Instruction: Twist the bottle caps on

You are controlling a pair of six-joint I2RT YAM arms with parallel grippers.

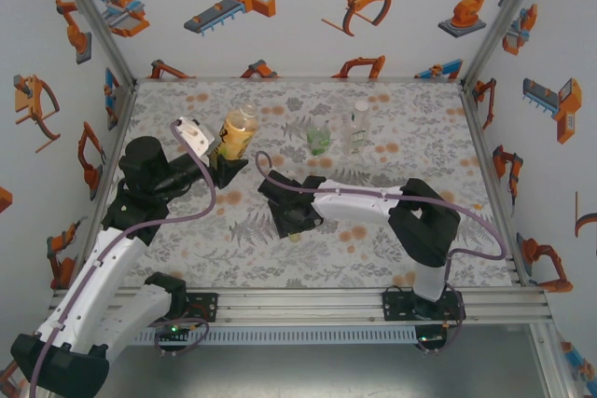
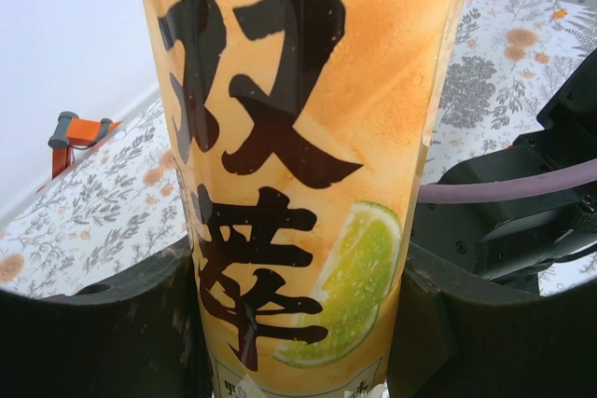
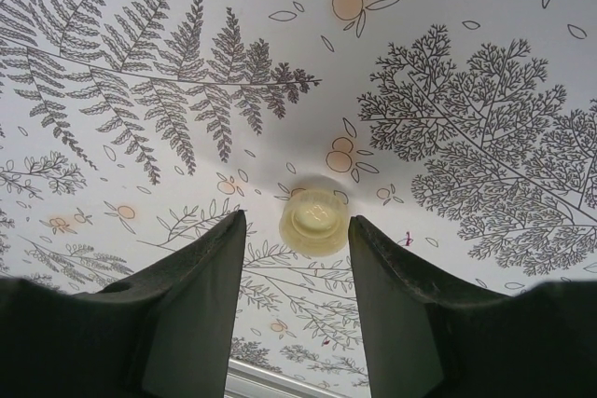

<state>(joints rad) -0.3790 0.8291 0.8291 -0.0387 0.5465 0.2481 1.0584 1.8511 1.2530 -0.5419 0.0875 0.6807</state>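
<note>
The right gripper (image 3: 298, 218), fingers apart, straddles the pale yellow cap (image 3: 315, 223) lying on the tabletop (image 1: 420, 151); the cap is not yet picked up. The left gripper (image 2: 298, 263) is clamped on the upright amber bottle (image 2: 308, 90). Beyond, the green bottle (image 1: 319, 142) and slim clear bottle (image 1: 357, 128) stand unheld, so capping appears barely begun.

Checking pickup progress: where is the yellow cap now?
The cap lies on the patterned table, right wrist view, framed by the open right end effector.

Bright, even, soft-shadowed light; wrist views slightly blurred close up.
</note>
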